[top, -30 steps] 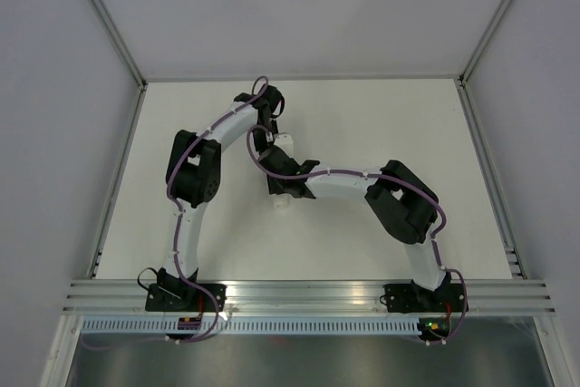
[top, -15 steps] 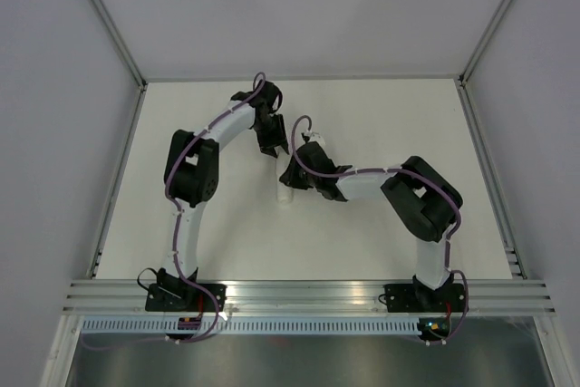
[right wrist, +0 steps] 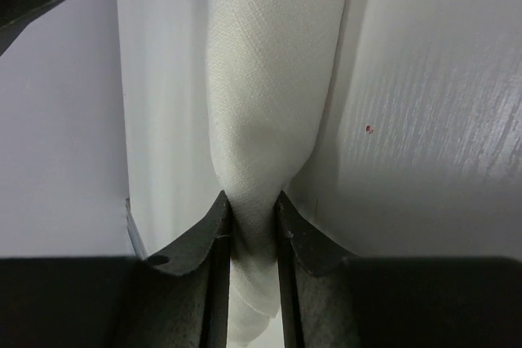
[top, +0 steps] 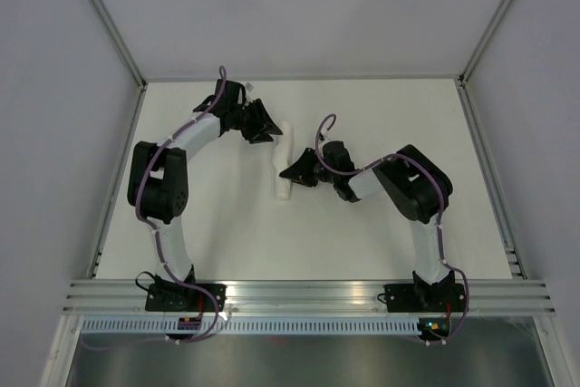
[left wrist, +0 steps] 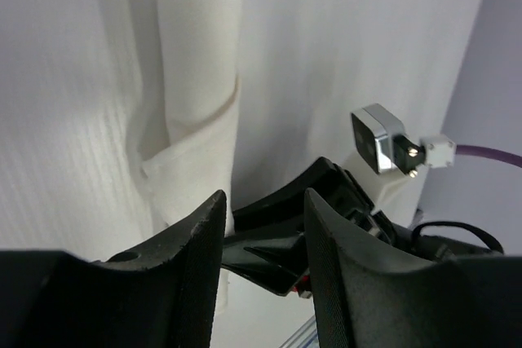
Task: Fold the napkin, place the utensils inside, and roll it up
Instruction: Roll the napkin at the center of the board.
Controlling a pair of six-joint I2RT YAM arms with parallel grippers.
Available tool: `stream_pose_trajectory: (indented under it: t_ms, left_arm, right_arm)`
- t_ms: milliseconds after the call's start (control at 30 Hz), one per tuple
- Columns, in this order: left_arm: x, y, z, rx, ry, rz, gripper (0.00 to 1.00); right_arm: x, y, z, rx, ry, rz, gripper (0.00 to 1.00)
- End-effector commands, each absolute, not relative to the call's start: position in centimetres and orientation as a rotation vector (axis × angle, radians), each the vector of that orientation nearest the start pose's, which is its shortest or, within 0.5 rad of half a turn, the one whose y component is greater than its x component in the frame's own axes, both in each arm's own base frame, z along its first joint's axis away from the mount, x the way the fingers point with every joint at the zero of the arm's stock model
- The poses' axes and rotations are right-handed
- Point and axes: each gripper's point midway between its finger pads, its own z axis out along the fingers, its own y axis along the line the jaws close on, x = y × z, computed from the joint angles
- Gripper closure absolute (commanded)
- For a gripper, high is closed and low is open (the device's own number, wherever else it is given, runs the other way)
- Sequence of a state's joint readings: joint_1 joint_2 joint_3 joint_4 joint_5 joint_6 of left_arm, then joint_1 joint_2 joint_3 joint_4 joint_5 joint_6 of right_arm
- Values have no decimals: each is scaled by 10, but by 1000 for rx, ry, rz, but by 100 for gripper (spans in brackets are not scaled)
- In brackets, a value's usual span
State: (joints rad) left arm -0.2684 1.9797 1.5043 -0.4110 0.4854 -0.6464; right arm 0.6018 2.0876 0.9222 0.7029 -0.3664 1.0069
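right tool (right wrist: 251,222) | pinching rolled napkin (right wrist: 273,79) | on white table (right wrist: 432,120)

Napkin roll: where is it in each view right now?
Top external: napkin roll just above the picture's centre.
Left wrist: napkin roll upper left.
Right wrist: napkin roll centre, running top to bottom.
Shared landmark: right pincer pinching it, seen in all three.
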Motion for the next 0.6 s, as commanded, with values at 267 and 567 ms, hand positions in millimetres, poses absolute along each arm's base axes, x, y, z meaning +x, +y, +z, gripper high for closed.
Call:
stream_pose_trajectory:
  t_ms: [267, 567]
  left_arm:
    - [431, -271, 110, -207, 2377, -1523, 55]
    - [426, -277, 68, -299, 2402, -1593, 56]
  right_arm:
    - [310, 325, -60, 291, 2617, 1217, 87]
    - [310, 314, -70, 350, 2633, 1325, 87]
